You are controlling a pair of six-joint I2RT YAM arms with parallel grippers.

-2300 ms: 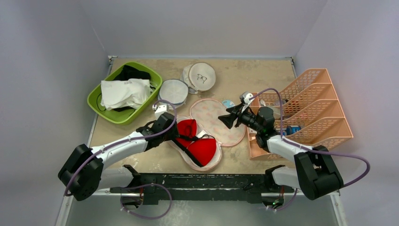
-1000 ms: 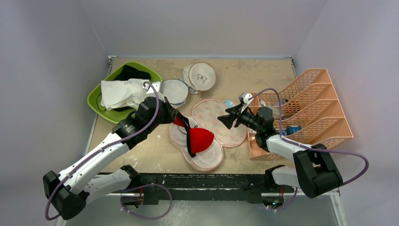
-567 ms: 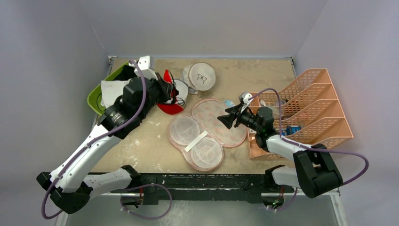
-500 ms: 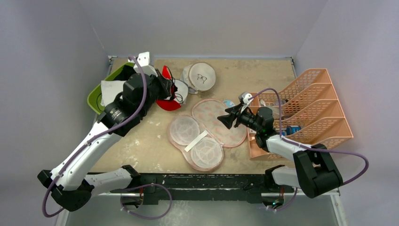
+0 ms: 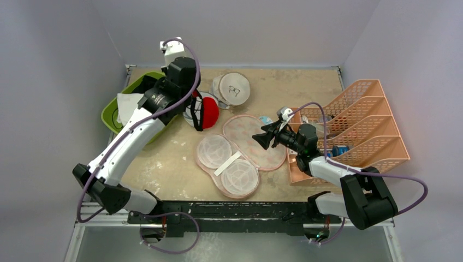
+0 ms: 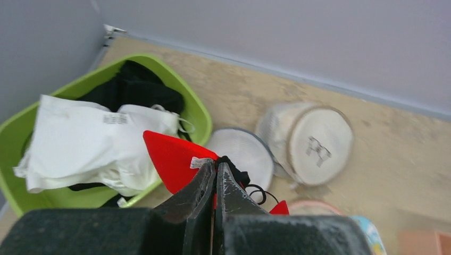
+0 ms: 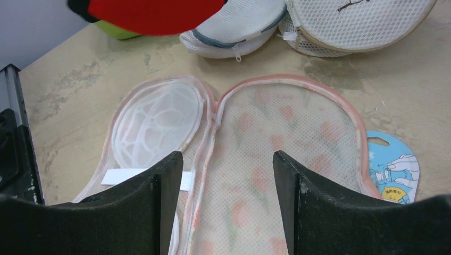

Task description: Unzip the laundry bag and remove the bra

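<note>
Arms: two. The left arm is stretched far out over the far-left part of the counter (image 5: 164, 158), wrist raised and bent downward. The right arm lies low, forearm pointing left toward the middle.
Left tool (image 5: 194, 105): fingers pressed together, clamped on the bra's black centre trim, as the wrist view shows (image 6: 216, 167).
Right tool (image 5: 261, 139): fingers apart with nothing between them, hovering over the right side of the laundry bag (image 7: 226, 155).
Bra (image 5: 208, 112): one, red with black straps, hanging from the left tool over the white-grey mesh bag, just beside the green tub, well apart from the laundry bag.
Laundry bag (image 5: 226, 164): one, unzipped and spread flat mid-counter in two halves, the flowered half to the right, the pale mesh half nearer the bases.
Round mesh bags: two, a white-grey mesh bag (image 6: 242, 154) and a glasses-print bag (image 5: 235, 87) side by side at the far end.
Green tub (image 5: 109, 117): one, far left, holding a white garment (image 6: 80, 143) and a black garment (image 6: 138, 87).
Orange rack (image 5: 360, 128): one, at the right edge.
</note>
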